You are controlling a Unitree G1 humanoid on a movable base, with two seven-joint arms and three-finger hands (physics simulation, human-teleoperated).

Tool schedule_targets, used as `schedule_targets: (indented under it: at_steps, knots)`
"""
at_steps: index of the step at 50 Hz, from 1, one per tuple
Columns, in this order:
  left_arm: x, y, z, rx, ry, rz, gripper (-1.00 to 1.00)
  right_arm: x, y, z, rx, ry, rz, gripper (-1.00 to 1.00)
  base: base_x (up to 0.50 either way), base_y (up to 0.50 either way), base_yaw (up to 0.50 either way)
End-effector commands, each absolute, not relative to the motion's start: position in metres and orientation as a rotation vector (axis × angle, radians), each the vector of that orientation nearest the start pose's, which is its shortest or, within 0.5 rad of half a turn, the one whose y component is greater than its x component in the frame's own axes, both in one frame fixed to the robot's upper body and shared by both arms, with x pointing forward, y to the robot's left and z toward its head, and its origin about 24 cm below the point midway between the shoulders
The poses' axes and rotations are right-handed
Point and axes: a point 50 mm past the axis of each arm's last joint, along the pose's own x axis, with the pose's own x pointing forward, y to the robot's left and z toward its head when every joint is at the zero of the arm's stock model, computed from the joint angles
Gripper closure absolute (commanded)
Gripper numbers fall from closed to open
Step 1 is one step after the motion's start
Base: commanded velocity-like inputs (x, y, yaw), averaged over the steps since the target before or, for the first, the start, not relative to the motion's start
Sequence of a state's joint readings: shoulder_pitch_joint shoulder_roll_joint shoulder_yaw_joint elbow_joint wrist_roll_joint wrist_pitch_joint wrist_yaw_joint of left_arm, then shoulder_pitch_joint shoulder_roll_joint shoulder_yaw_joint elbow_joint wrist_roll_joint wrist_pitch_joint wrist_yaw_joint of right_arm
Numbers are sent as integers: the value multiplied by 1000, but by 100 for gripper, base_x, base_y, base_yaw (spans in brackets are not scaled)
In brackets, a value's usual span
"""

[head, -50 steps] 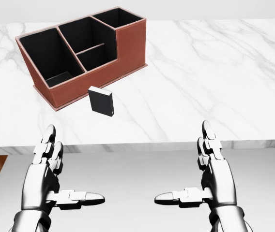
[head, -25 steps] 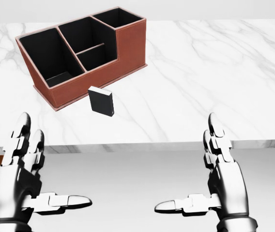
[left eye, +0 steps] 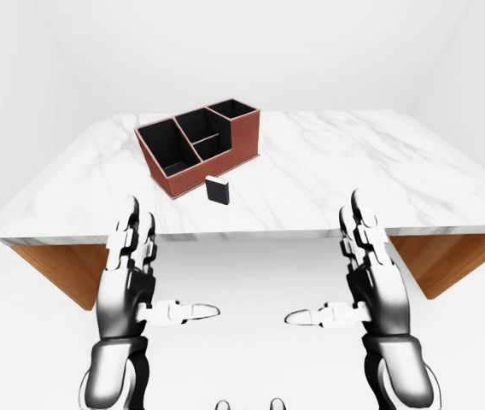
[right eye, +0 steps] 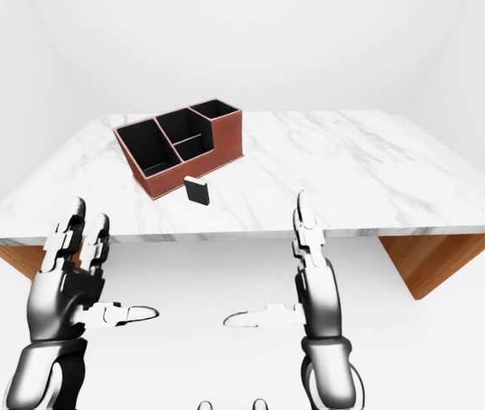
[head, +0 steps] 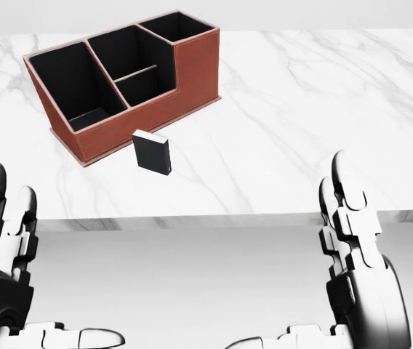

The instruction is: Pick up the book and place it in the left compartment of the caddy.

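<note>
Caddy sits on the worktop, toward the upper left in head view, set at an angle. Its left compartment is the leftmost one, with smaller compartments to its right. Book stands upright on the worktop just below the caddy, close beside its lower wall, not in any compartment. Left hand and right hand hang below the worktop edge, well apart from the book, left hand at lower left, right hand at lower right.

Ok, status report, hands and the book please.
Left hand open, right hand open, both short of the table. Book upright beside the caddy. Nothing between.
</note>
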State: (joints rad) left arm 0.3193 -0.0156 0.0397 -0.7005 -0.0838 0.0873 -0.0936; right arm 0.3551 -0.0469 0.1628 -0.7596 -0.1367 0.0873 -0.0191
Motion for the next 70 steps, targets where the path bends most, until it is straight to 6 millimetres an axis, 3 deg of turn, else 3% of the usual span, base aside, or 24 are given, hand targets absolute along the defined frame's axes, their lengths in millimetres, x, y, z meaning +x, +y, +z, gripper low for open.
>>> schedule_targets:
  at_steps: [1,42,70]
  knots:
    - [167,168,141,-32,-357,15,-100,156,-135,152,-131,-397,11,-100,0,0,0]
    - [162,171,145,-36,-376,20,-100,159,-132,144,-187,-367,35,-100,3,48,0]
    - [157,171,150,-34,-393,16,-100,156,-131,151,-126,-394,41,-100,28,3,0]
